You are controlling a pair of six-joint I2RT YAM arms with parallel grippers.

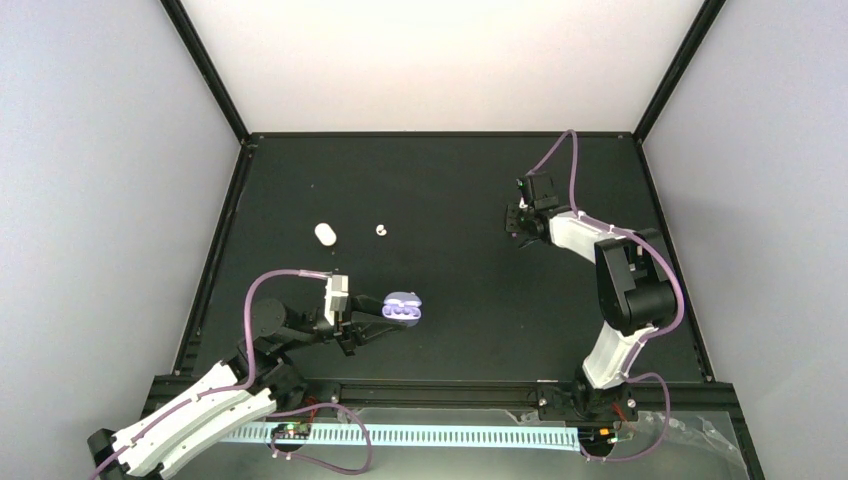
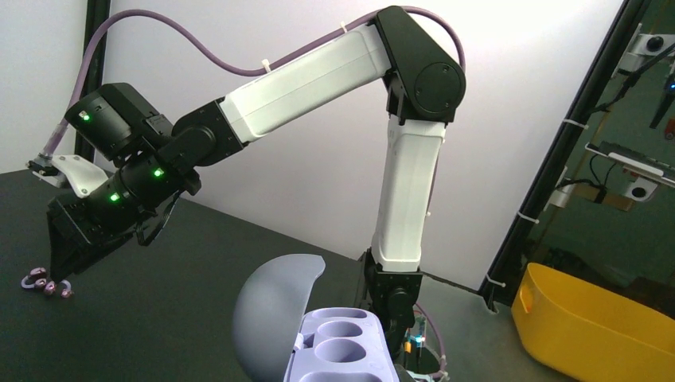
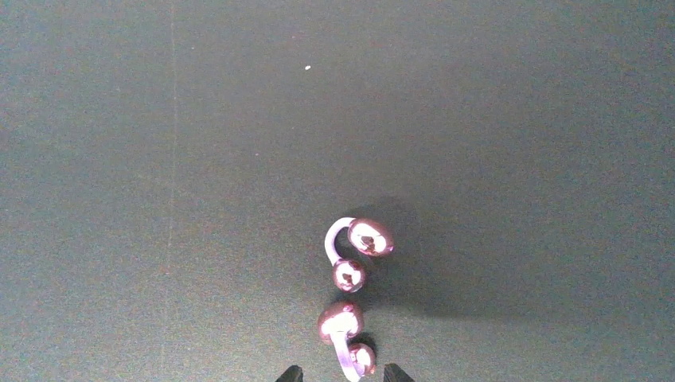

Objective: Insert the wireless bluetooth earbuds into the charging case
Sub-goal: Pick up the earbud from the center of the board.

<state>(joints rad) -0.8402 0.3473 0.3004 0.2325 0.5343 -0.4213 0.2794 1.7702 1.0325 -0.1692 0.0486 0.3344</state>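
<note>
View from above: left gripper (image 1: 378,318) clamped on open lilac charging case (image 1: 403,308); right gripper (image 1: 514,224) well right of case. Left wrist: lilac earbuds (image 2: 46,285) lie far left of case. Right wrist: fingertips (image 3: 290,372) apart, flanking one earbud.

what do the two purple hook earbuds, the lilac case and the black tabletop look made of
The purple hook-shaped earbuds: likely glossy plastic, given sharp bright highlights on their rounded ends. The lilac clamshell charging case: probably matte plastic; soft even shading, no glare. The black tabletop: matte and finely grained, perhaps a mat or coated board.
</note>
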